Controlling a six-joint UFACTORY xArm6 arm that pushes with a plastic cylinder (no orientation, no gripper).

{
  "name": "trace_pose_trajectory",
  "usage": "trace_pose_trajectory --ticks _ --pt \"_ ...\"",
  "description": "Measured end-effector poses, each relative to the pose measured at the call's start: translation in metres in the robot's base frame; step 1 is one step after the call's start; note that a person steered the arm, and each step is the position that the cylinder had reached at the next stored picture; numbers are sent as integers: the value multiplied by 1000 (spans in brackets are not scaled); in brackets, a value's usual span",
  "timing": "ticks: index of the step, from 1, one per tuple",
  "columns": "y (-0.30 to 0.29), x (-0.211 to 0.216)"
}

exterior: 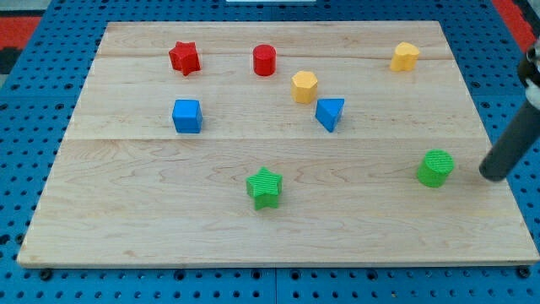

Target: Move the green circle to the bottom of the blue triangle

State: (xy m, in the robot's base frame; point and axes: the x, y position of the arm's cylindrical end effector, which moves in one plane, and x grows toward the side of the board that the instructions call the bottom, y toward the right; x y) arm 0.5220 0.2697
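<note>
The green circle (435,167) sits on the wooden board at the view's right, lower half. The blue triangle (330,113) sits near the board's middle, up and to the left of the green circle. My tip (491,176) is at the view's right edge of the board, just right of the green circle, with a small gap between them.
A green star (265,187) lies below the middle. A blue cube (186,116) is at the left. A red star (184,57) and a red cylinder (264,60) are near the top. Yellow blocks sit near the middle (304,86) and at top right (404,57).
</note>
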Motion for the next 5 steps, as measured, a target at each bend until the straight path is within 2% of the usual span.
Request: trace_pose_trajectory --ticks 1,2,4,5 --pt "-50 -8" --pt "-108 -33" --pt "-82 -44" --pt "-109 -49"
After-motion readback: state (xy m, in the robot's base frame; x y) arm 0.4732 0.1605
